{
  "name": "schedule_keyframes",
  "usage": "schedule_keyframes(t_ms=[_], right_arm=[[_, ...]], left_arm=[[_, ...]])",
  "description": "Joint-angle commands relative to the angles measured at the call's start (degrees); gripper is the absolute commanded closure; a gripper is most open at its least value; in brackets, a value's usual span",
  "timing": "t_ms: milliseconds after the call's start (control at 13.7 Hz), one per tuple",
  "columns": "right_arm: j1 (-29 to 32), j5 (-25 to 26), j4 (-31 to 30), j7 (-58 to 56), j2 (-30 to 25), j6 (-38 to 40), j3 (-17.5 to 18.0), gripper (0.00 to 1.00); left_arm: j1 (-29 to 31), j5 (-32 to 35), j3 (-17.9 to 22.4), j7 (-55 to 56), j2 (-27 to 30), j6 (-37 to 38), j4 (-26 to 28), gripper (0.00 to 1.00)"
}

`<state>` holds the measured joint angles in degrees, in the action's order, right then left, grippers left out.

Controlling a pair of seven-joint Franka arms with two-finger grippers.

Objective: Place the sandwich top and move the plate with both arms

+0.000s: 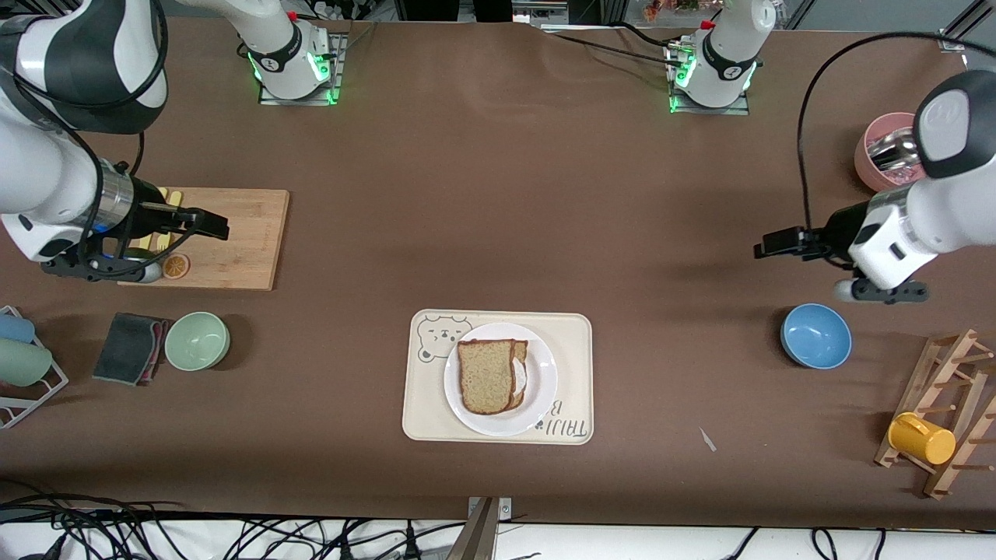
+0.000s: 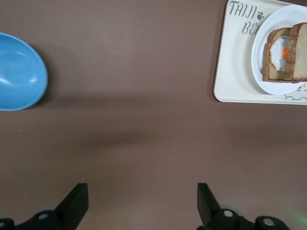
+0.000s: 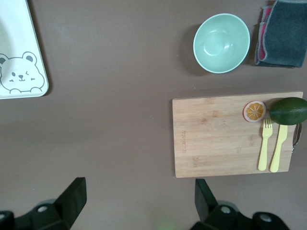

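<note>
The sandwich top (image 1: 485,376) lies on a darker slice with a fried egg, both on the white plate (image 1: 545,389). The plate rests on a cream bear tray (image 1: 424,404) in the middle of the table, near the front camera. In the left wrist view the sandwich top (image 2: 300,52) and the plate (image 2: 268,84) show at the edge. My left gripper (image 1: 766,243) hangs open and empty over bare table beside the blue bowl; its open fingers frame bare table in the left gripper (image 2: 142,206) wrist view. My right gripper (image 1: 214,225) hangs open and empty over the cutting board's edge, also open as the right gripper (image 3: 139,203).
A blue bowl (image 1: 815,336), a pink cup (image 1: 883,152) and a wooden rack with a yellow mug (image 1: 922,439) stand toward the left arm's end. A cutting board (image 1: 233,241) with an orange slice and cutlery, a green bowl (image 1: 197,341) and a grey cloth (image 1: 128,348) lie toward the right arm's end.
</note>
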<state>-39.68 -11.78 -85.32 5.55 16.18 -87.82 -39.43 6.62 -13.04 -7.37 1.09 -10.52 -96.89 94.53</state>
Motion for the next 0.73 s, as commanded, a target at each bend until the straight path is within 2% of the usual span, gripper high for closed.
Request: schedule_keyframes(t_ms=[0,146,218,364,509,655], right_arm=[[9.9,2.9,0.5,-0.7,-4.3,-0.7,10.1,0.00],[17.3,3.9,0.3,-0.8,-6.9,-2.7,17.6,0.00],[20.2,6.0,0.3,-0.9,-7.4,-2.4,20.3,0.00],[24.4,11.0,-0.5,-0.8,-9.2,-2.5,26.2,0.00],[29.5,15.3,-2.4,0.2,-11.4,-2.5,33.9,0.00],[32.3,14.9,-6.6,0.3,-14.2,-4.9,36.4,0.00]], left_arm=[[1.6,2.5,-0.2,-1.1,3.7,1.0,0.5,0.00],[3.5,2.8,-0.2,-1.9,5.8,1.1,-0.1,0.00],[4.2,3.0,-0.2,-2.6,6.1,1.2,-0.3,0.00],[4.2,7.7,-0.3,-3.5,7.3,2.0,-1.8,0.00],[3.8,11.5,-0.1,-4.1,7.3,4.7,-4.4,0.00],[3.3,11.5,1.6,-6.0,7.5,5.4,-5.9,0.00]])
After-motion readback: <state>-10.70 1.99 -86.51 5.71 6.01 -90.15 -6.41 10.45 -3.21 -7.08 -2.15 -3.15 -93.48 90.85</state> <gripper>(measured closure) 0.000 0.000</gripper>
